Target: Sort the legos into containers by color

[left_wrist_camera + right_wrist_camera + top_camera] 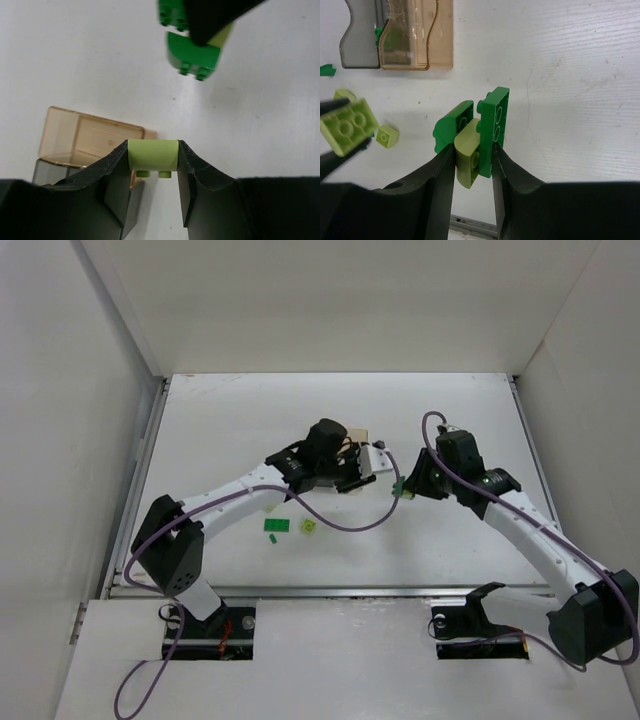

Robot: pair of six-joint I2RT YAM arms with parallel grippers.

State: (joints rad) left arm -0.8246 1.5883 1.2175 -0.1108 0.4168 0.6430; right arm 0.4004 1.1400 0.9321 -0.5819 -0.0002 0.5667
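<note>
My left gripper (152, 150) is shut on a lime brick (152, 156) and holds it above the table, right of the pale orange bin (85, 137) and the grey bin (50, 171). My right gripper (474, 150) is shut on a cluster of joined bricks (480, 131), two dark green and one lime. In the top view the right gripper (400, 488) holds the cluster close to the left gripper (372, 465). The left arm hides most of the bins (357, 432) there. The right wrist view shows both bins, grey (357, 35) and orange (417, 35).
Loose bricks lie on the white table in front of the left arm: a dark green one (276, 527) and a lime one (308, 527). Two lime bricks (386, 136) and a dark green piece (326, 70) show in the right wrist view. White walls enclose the table.
</note>
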